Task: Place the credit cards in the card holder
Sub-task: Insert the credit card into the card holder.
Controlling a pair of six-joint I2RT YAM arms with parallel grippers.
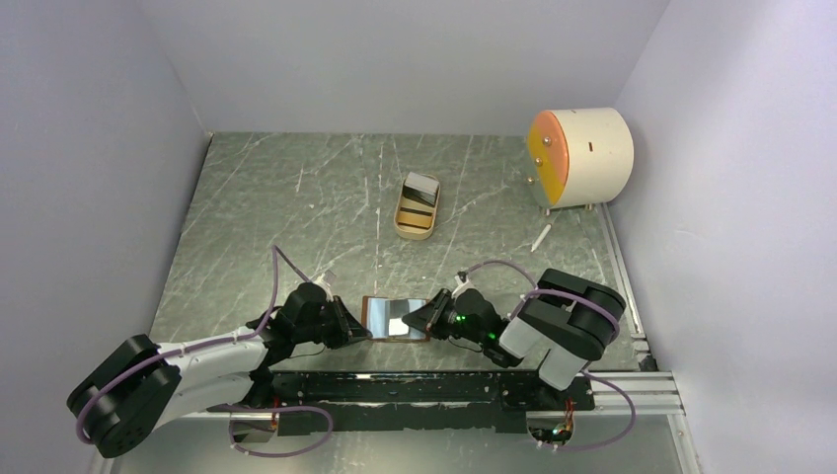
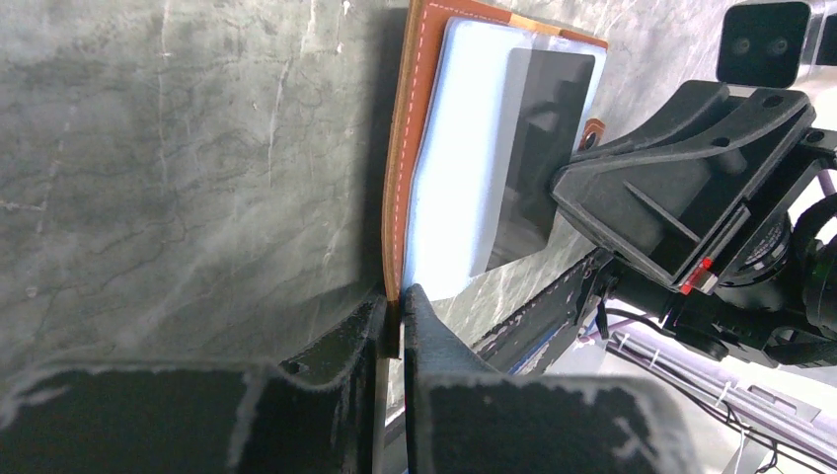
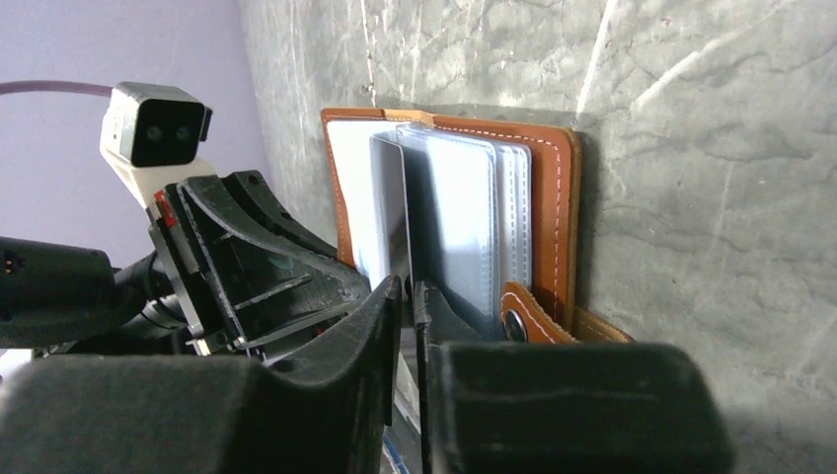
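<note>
The card holder [image 1: 395,318] lies opened flat on the surface [image 1: 296,217], close to the near edge and just beyond the black rail. Its long axis runs left to right, straight from one arm to the other.

The left pincer [image 2: 395,301] is clamped on the left leather edge, fingers together with only the cover's thickness between them. The right pincer [image 3: 408,291] comes in from the opposite end, its fingers pressed on a thin dark grey card [image 2: 538,148]. That card lies crosswise over the pale clear sleeves, across the holder's own axis.

The cover is reddish-brown leather with white stitching round a rounded border. The snap tab [image 3: 523,321] sticks out at the right end, beside the right fingers. The sleeves are glossy and stacked (how deep the card sits in any sleeve cannot be told).

Beyond the holder the grey, scratched, marble-like surface is open as far as a tan oval tray [image 1: 400,212]. The tray points roughly away from the arms and holds more cards [image 1: 421,190], dark and whitish. Far right stands a white drum [image 1: 592,156] with an orange face.
</note>
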